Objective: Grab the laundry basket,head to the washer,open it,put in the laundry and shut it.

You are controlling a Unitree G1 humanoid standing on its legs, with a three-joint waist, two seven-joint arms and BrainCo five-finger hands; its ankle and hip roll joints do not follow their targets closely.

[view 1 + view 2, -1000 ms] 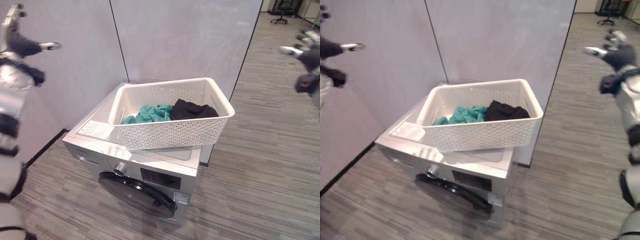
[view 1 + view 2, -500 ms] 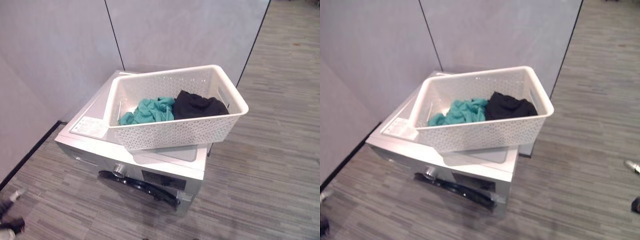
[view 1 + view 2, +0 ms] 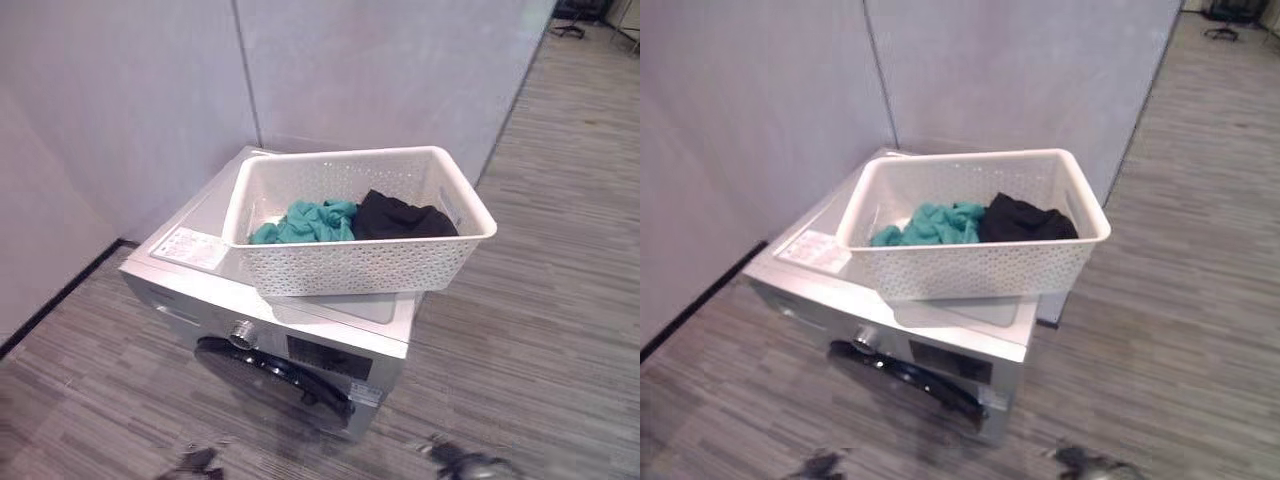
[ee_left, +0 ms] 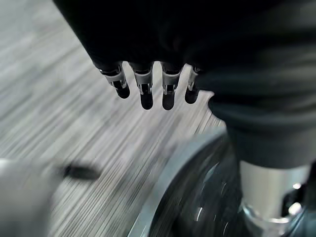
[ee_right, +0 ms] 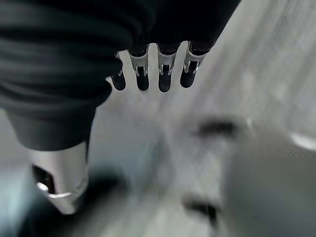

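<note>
While the white perforated plastic laundry basket [image 3: 360, 225] sits on top of the silver front-loading washer [image 3: 270, 345], you have both hands low, near the grey striped carpet floor [image 3: 540, 300] in front of the machine. Inside the basket lie a crumpled teal garment [image 3: 305, 222] and a black garment [image 3: 405, 217], side by side and touching.

Your left hand [image 4: 148, 86] shows its fingers straight and released, holding nothing, with the washer's round dark glass door [image 3: 275, 375] just beyond it. Your right hand [image 5: 153, 74] is likewise extended and empty; what lies past it is too blurred to name.

Judging from this, your next step is opening the door, which is shut. Watch the basket first: its right end overhangs the washer's top edge, so a hard tug on the door, or a bump of an arm as you rise, could tip it and spill the clothes onto the floor. Watch also the door swing; both hands hang close in front of it, and whichever is not pulling could block it. The door handle cannot be made out, so do not grab blindly.
</note>
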